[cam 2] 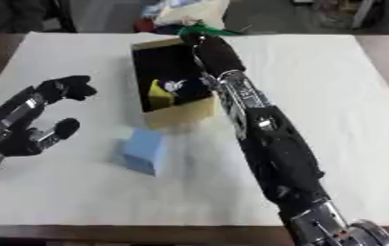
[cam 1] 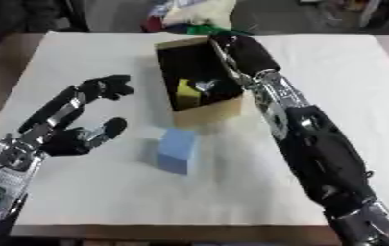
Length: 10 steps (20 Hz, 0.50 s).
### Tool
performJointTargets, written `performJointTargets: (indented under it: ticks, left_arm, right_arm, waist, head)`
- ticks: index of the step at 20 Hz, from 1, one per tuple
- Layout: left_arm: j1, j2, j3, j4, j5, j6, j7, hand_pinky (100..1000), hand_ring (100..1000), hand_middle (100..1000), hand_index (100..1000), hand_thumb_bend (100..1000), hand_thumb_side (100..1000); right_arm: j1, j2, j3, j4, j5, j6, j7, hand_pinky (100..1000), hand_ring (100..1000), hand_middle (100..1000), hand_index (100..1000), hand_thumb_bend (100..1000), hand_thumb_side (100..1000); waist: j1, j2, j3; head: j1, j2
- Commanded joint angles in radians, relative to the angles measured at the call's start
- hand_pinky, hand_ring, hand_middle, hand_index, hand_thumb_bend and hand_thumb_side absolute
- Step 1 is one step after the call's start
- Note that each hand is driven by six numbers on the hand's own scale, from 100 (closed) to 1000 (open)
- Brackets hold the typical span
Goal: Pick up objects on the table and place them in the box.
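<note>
— Blue foam block (cam 1: 177, 151) lying on the white-covered table (cam 1: 79, 62), near the middle, just short of the box (cam 1: 199, 77) on its near side. Touching nothing.

— And the box?

— Cardboard, dark inside, standing toward the far edge, open top tipped toward the camera. Holding a yellow object (cam 2: 159, 94) with something small and pale (cam 2: 176, 85) just beside it; cannot make out what.

— Right hand (cam 2: 207, 48)?

— Stretched from the near right corner across to the box, over its far right rim. Cannot tell whether its fingers are spread or curled; black against the dark interior.

— Left hand (cam 1: 84, 115)?

— Hovering over the left side of the table, apart from block and box. Fingers (cam 1: 106, 86) relaxed and slightly bent, thumb (cam 1: 106, 129) spread, grasping nothing.

— Past the far edge?

— Heap of coloured things (cam 1: 189, 14), blurred.
</note>
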Motion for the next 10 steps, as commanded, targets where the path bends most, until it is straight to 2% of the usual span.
performJointTargets:
  ticks: [1, 6, 10]
  left_arm:
    - [-0.011, 0.028, 0.015, -0.009, -0.005, 0.001, 0.007, 833, 841, 770, 957, 441, 807]
    - [-0.02, 0.047, 0.011, -0.007, -0.01, 0.0, 0.007, 832, 840, 767, 957, 446, 803]
    - [-0.039, 0.072, -0.004, -0.011, -0.012, -0.007, -0.007, 830, 837, 765, 956, 480, 772]
  right_arm:
    - [0.008, -0.054, -0.002, -0.1, -0.054, -0.028, -0.048, 840, 853, 877, 971, 509, 764]
    - [0.11, -0.132, 0.01, -0.235, -0.138, -0.053, -0.132, 810, 821, 843, 950, 458, 737]
    - [0.204, -0.204, 0.047, -0.335, -0.2, -0.053, -0.175, 819, 834, 862, 958, 438, 742]
  waist:
    - [0.003, -0.012, -0.008]
    - [0.0, -0.006, -0.032]
    - [0.0, 0.0, -0.043]
  head:
    - [0.016, -0.01]
    - [0.034, -0.024]
    - [0.044, -0.032]
